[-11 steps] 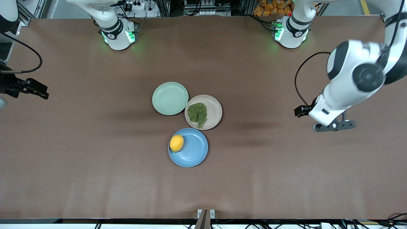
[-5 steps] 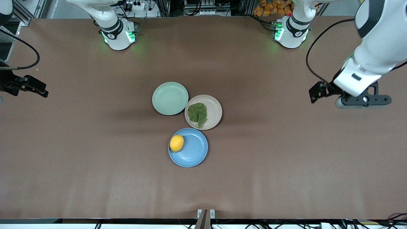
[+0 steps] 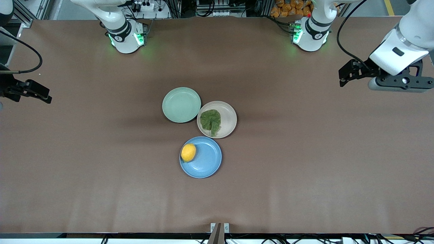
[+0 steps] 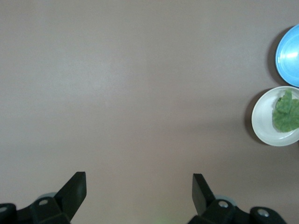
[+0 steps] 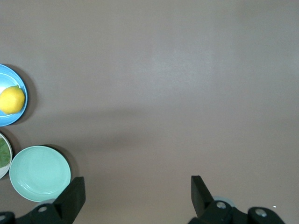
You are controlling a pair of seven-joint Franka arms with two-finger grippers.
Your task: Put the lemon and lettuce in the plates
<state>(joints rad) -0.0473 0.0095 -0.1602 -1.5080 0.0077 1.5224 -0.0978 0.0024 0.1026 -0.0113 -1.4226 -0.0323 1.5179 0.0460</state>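
The yellow lemon (image 3: 188,152) lies in the light blue plate (image 3: 208,160), close to its rim. On the beige-pink plate (image 3: 228,116) beside it rests the crinkled green lettuce (image 3: 210,121). My left gripper (image 3: 401,82) hangs open and empty over bare table at the left arm's end, well away from the plates. In the left wrist view the left gripper (image 4: 139,189) has its fingers wide apart, with the lettuce (image 4: 286,115) off to one side. My right gripper (image 5: 138,189) is open and empty over bare table at the right arm's end. The right wrist view catches the lemon (image 5: 11,100).
An empty mint-green plate (image 3: 181,104) touches the beige-pink one, farther from the front camera than the blue plate. The brown table (image 3: 305,176) spreads bare around the three plates. Both arm bases stand at the table's back edge.
The left arm has swung up and away from the plates toward its end of the table and its base. The right arm has barely shifted. Lemon and lettuce have not moved.
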